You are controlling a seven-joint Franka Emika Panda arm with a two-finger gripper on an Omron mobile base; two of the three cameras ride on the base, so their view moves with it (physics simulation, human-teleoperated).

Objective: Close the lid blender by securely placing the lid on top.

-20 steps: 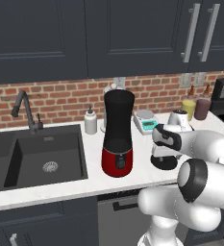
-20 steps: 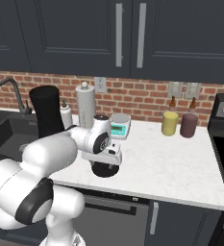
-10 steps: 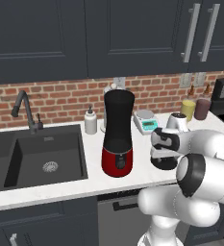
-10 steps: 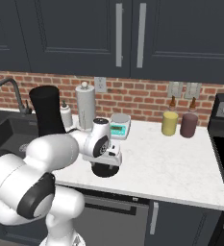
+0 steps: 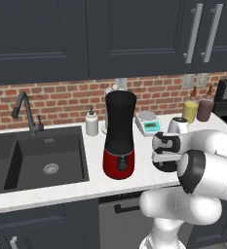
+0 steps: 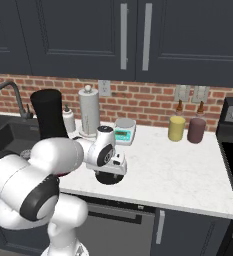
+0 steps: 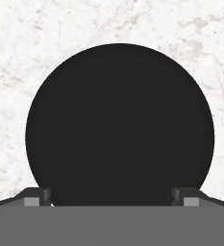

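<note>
Standing lidless blender [image 5: 119,133], lid [image 7: 119,125] on counter [image 6: 178,165]

Matt black lid [image 7: 119,125] on white marbled counter [image 7: 17,57]; blender [image 5: 119,141] has a glossy red base.

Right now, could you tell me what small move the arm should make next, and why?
Probably lower the gripper straight down, then close. In the hand view the lid lies flat on the counter directly below, the open fingertips flanking its edge. The blender stands uncovered to the left.
</note>
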